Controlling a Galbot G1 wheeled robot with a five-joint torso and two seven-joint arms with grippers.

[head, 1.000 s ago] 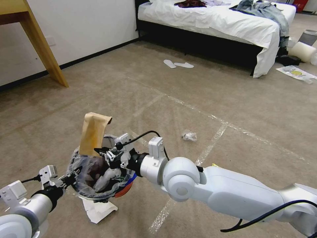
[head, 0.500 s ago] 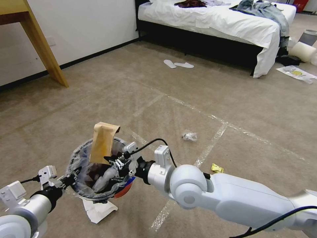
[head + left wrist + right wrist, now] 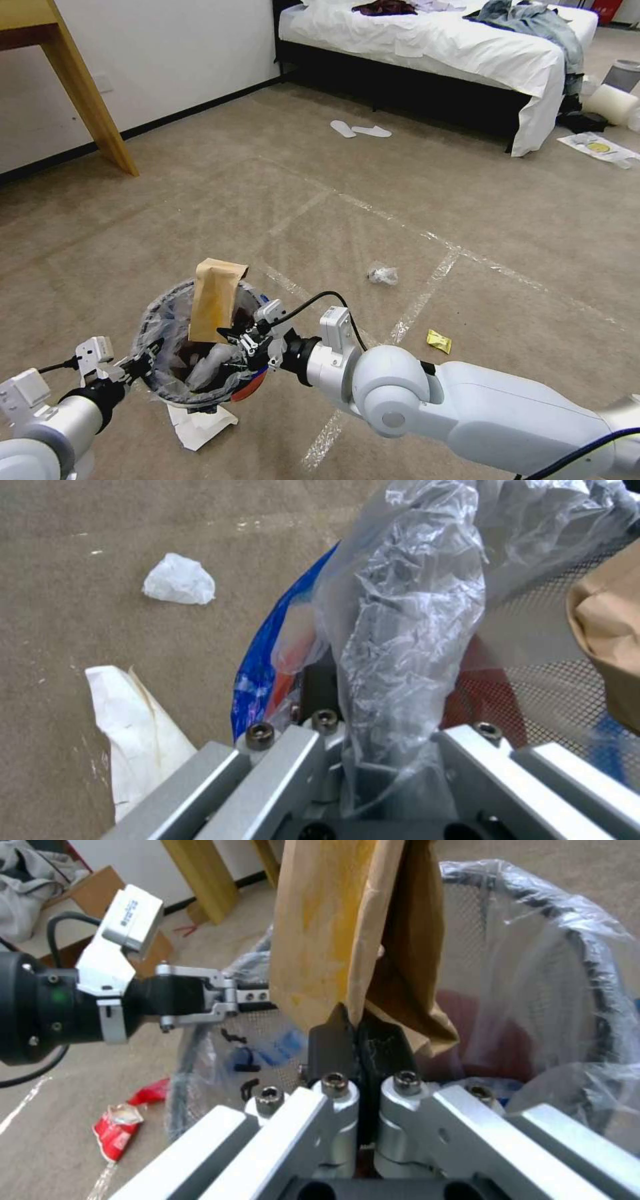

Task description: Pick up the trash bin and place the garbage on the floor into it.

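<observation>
Left tool clamps the trash bin rim, steadying it off the floor, while right tool, closed on the brown carton, holds it upright over the opening.

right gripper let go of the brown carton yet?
No. In the right wrist view the right gripper is shut on the lower edge of the brown carton, which stands upright over the trash bin.

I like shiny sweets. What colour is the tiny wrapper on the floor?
Yellow. The tiny wrapper shows best in the head view, on the carpet.
</observation>
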